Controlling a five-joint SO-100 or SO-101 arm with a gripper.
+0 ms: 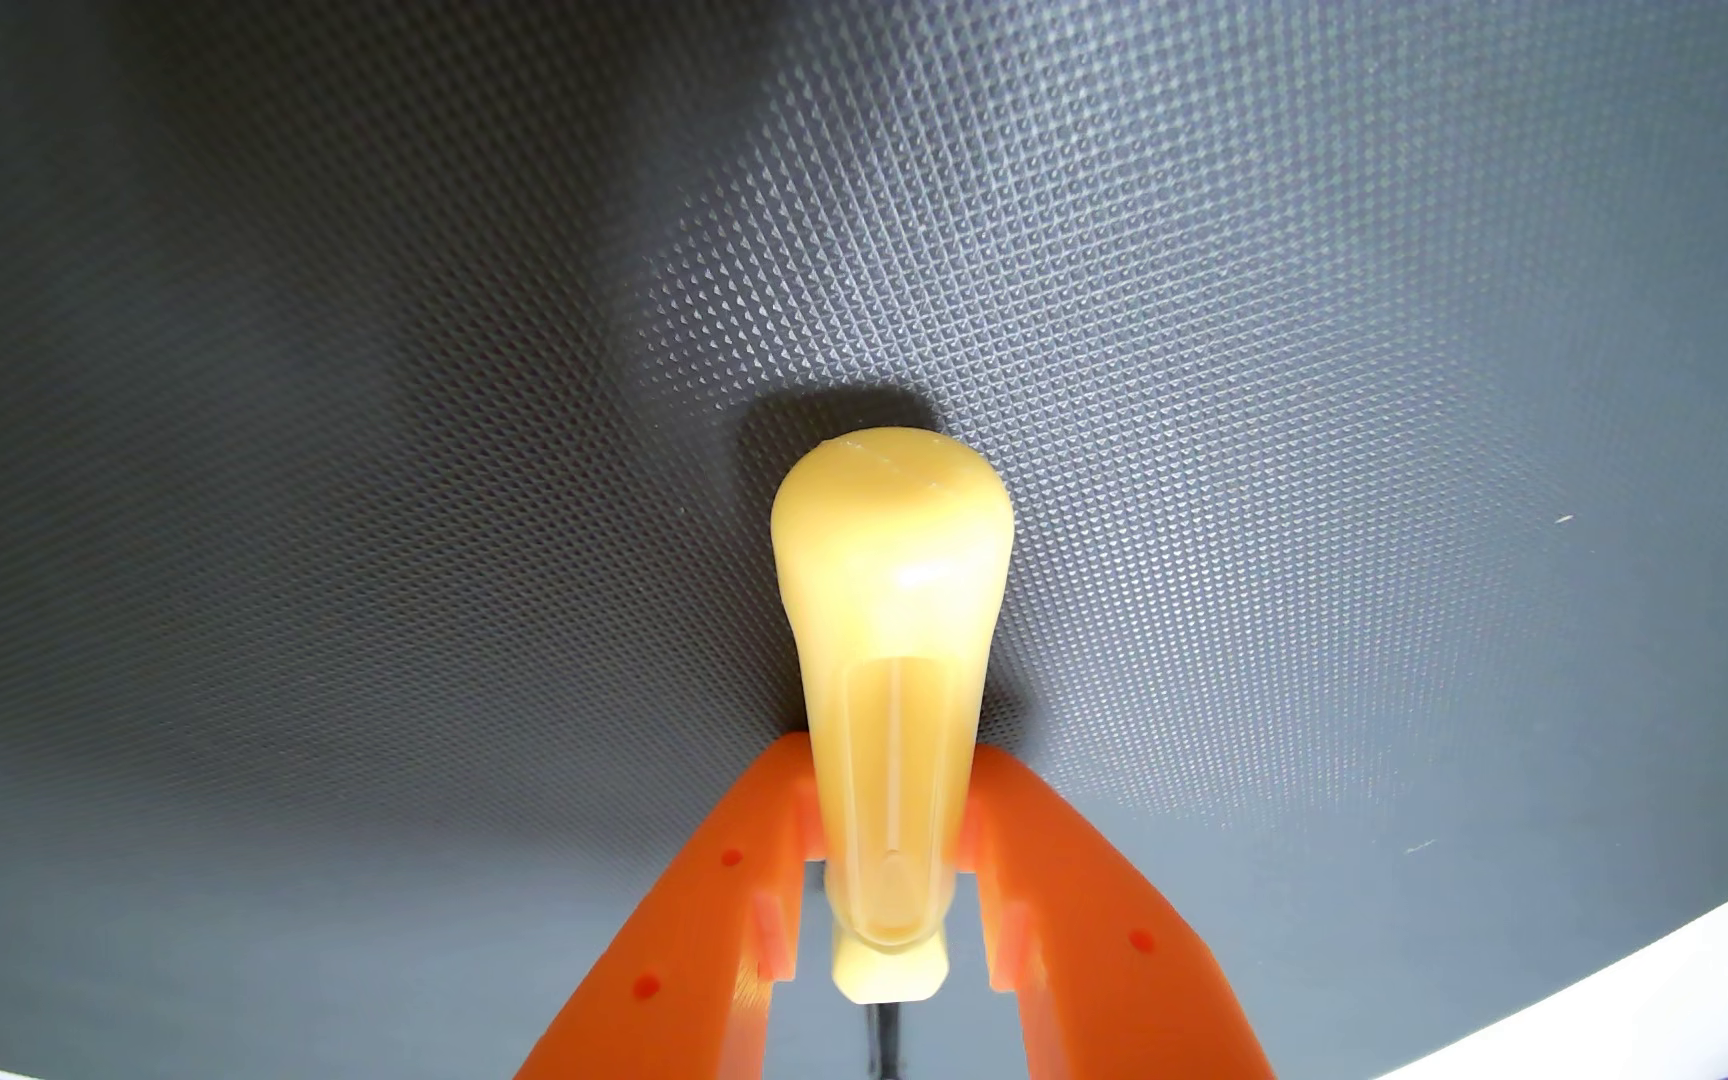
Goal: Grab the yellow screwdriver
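In the wrist view the yellow screwdriver (891, 582) lies lengthwise in the centre, its rounded handle end pointing away from the camera. A short piece of its dark shaft (881, 1044) shows at the bottom edge. My orange gripper (891, 763) comes up from the bottom, and its two fingertips (787, 789) press against both sides of the fluted handle. The gripper is shut on the handle. A dark shadow sits on the mat under the handle's far end. I cannot tell whether the tool rests on the mat or hangs just above it.
A dark grey mat (1255, 312) with a fine raised-dot texture spreads out around the tool. A white table edge (1670, 976) curves along the bottom right, and a sliver of white shows at the bottom left corner.
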